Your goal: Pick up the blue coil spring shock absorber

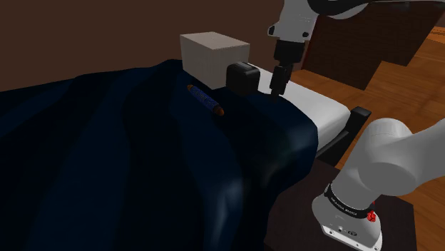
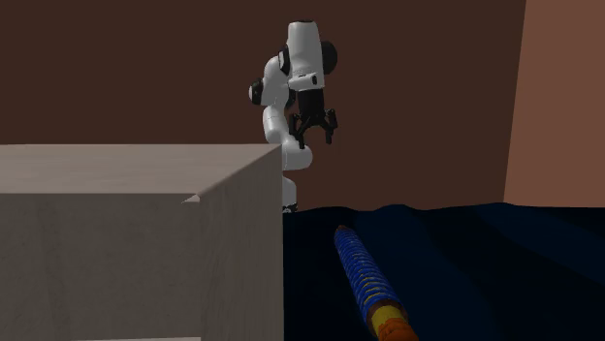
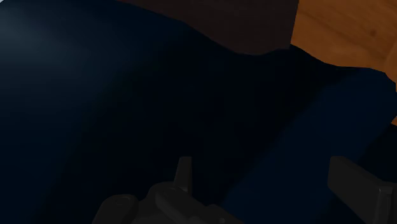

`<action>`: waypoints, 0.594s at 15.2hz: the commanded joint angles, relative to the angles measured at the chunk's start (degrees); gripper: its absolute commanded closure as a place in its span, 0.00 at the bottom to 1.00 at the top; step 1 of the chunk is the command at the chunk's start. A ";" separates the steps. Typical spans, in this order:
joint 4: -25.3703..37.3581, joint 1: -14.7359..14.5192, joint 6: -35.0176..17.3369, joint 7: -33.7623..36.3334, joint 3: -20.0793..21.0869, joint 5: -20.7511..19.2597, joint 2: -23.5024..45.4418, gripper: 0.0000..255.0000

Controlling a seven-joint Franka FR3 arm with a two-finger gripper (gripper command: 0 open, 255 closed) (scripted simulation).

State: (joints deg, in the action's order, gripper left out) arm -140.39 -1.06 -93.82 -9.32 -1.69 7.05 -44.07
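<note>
Navy blanket [image 1: 107,164] covers the bed, rumpled into broad folds. On it lies the blue spring shock absorber [image 1: 207,102], below the pale box in the shoulder view and near the box's lower corner, lying flat and slanting away from the box. Just on the box's right side sits a black block [image 1: 242,77]. Past the block from the box, the white arm [image 1: 299,21] comes down and its jaws hang just above the blanket's edge, where the white mattress [image 1: 321,107] begins. Wooden floor [image 1: 421,64] lies beyond the bed, farther still from the box.

From the second exterior view, the box [image 2: 126,223] looms large, and the shock absorber [image 2: 366,276] lies on the blanket [image 2: 485,252] just beside its right face, with an orange end nearest the camera. The arm [image 2: 296,97] stands behind the box's far corner.

At the wrist, the jaws stand wide apart and grip nothing, with only dark blanket [image 3: 95,95] between them. The shock absorber lies apart from them.
</note>
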 commanded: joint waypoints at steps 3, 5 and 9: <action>1.25 0.21 -3.30 0.54 0.49 -0.27 4.30 0.00; 2.80 0.44 -6.36 1.15 0.93 -0.62 8.68 0.00; 6.80 1.02 -11.68 2.54 1.70 -1.53 17.53 0.00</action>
State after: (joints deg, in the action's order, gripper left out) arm -135.08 -0.20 -104.16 -7.15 -0.15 5.79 -29.19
